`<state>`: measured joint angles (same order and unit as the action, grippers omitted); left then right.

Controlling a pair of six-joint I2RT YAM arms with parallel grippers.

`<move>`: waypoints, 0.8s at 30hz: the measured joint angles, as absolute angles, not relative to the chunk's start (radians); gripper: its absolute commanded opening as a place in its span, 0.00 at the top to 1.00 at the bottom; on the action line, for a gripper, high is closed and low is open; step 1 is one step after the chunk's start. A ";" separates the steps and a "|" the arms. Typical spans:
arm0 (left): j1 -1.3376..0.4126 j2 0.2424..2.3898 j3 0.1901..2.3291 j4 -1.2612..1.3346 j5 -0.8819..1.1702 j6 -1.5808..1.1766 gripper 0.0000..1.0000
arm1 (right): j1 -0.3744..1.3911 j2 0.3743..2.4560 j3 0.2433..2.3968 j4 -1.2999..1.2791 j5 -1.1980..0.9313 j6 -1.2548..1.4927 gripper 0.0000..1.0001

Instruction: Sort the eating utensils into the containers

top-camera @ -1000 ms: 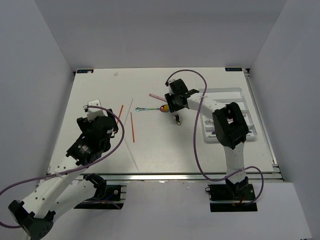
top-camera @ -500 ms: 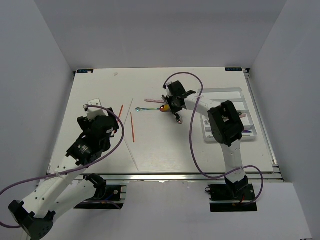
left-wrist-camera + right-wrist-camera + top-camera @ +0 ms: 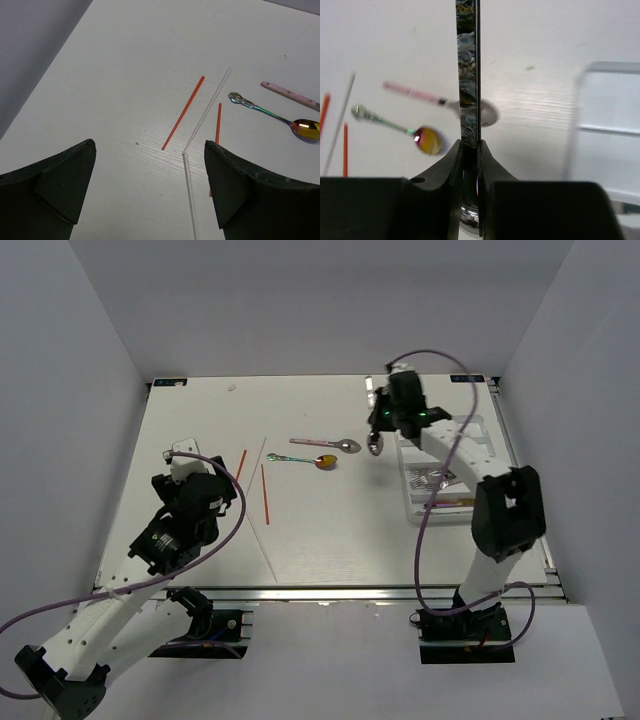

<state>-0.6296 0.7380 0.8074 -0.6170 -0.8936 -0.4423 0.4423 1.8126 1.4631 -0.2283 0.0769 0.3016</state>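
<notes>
One ornate silver utensil (image 3: 468, 75) is off the table (image 3: 330, 530). The right pincer (image 3: 469, 147), down among the spoons a second ago, is now clamped on its handle and has swung up just beside the white tray (image 3: 610, 66), not yet over a compartment. The pink-handled spoon (image 3: 325, 443), iridescent spoon (image 3: 300, 459) and chopsticks (image 3: 265, 493) stay put, unsorted. The left pincer (image 3: 150, 155) gapes wide, empty, unmoved. Dropping the utensil into the tray looks like the next step.
</notes>
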 measured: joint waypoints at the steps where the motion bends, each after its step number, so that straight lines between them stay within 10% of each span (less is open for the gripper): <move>1: -0.630 0.735 0.807 -0.617 -0.894 -0.442 0.02 | 0.399 1.777 1.441 -0.208 0.082 0.346 1.00; 8: -0.630 0.736 0.807 -0.617 -0.893 -0.442 0.02 | 0.088 1.678 1.096 -0.012 0.303 0.881 1.00; 24: -0.630 0.767 0.794 -0.602 -0.863 -0.441 0.02 | 0.061 1.767 1.044 0.064 0.463 1.344 1.00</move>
<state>-0.6296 0.7673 0.7937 -0.6022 -0.8631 -0.4412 0.0608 1.7672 1.0439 0.0635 0.4633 1.3437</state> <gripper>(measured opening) 0.979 0.159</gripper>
